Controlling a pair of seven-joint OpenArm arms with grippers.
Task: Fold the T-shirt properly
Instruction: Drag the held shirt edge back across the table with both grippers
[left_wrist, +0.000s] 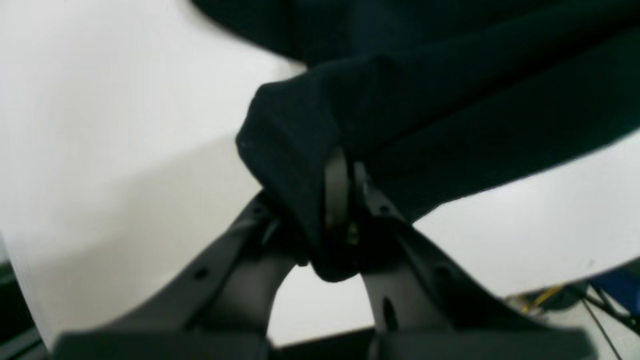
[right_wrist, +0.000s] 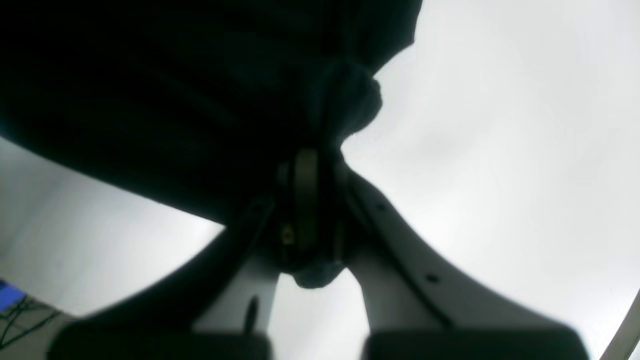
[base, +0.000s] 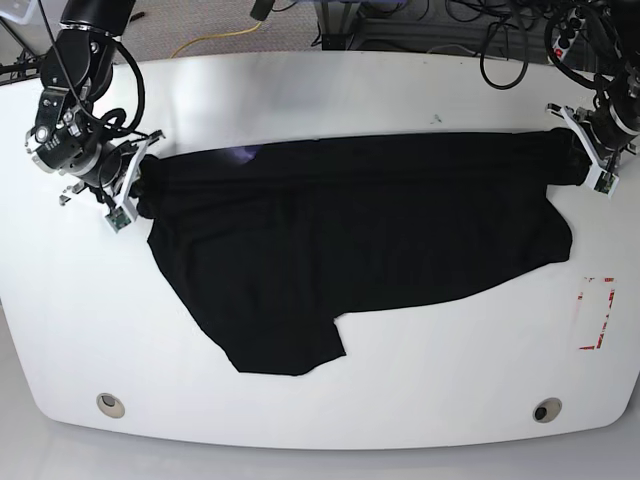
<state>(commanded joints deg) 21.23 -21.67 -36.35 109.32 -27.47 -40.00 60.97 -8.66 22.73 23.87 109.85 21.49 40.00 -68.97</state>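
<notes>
In the base view, the near edge of the white surface (base: 330, 420) carries two round inserts, one (base: 111, 404) toward the view's left and one (base: 545, 410) toward the view's right. A red rectangular outline marking (base: 597, 313) lies on the surface near the view's right edge.

The T-shirt (base: 340, 250) lies spread across the middle of the surface, black side up, stretched between the two arms. One lobe of fabric extends toward the near edge, left of centre. A small patch of purple shows at the upper fold near the view's left. The far edge of the garment is drawn into a nearly straight, taut line.

Right claw (base: 137, 186) (view's left): closed on a bunched corner of the T-shirt. In the right wrist view the fingers (right_wrist: 305, 200) are pressed together with dark cloth (right_wrist: 200, 100) gathered around and above them.

Left claw (base: 580, 152) (view's right): closed on the opposite corner. In the left wrist view the fingers (left_wrist: 336, 190) pinch a folded hem of the fabric (left_wrist: 450, 125), which wraps over the tips.

Beyond the far edge, cables (base: 490, 30) are visible on the floor.
</notes>
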